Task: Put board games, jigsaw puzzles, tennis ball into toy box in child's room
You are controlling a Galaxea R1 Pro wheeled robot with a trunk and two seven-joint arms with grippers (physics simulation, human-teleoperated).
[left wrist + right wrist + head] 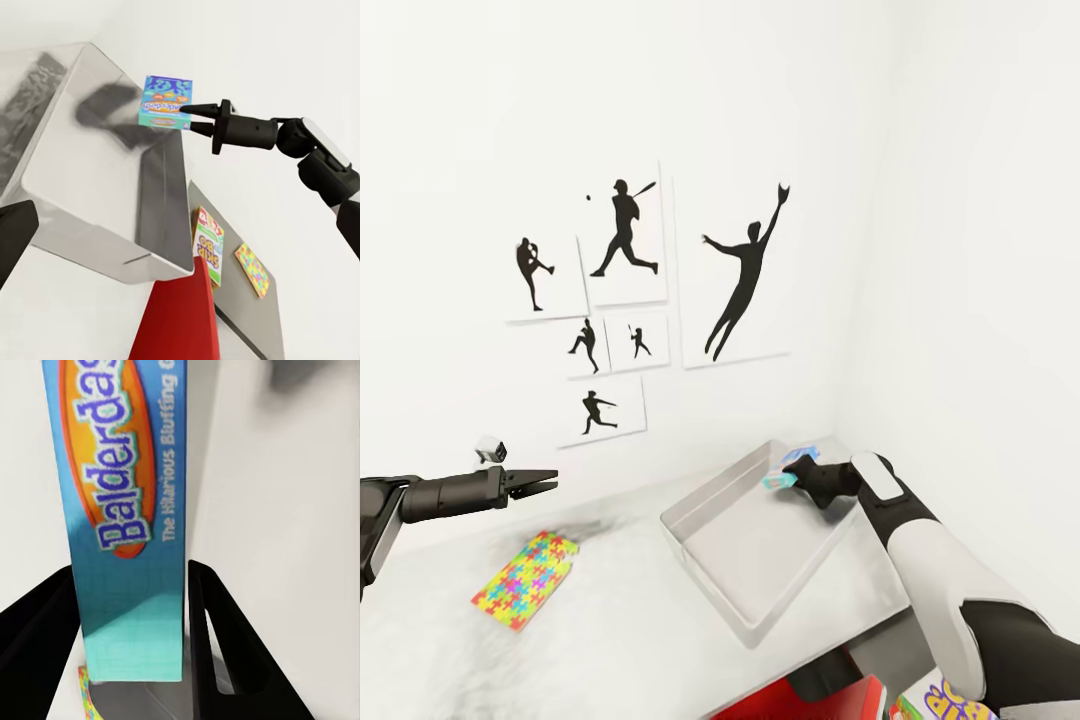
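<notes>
Clearly "Balderdash" box [127, 517], right claw [135, 660] clamped

A plain white wall [480, 130] fills the head view from nine o'clock round to twelve, meeting a second white wall [990, 200] in a corner that runs down from about one o'clock. Six white prints [645, 310] with black baseball-player silhouettes hang around the centre: the largest, a leaping catcher, toward three o'clock, a batter at twelve, four smaller ones from nine to six. Light is soft and even. A red piece of furniture [790, 695] shows at six o'clock.
</notes>
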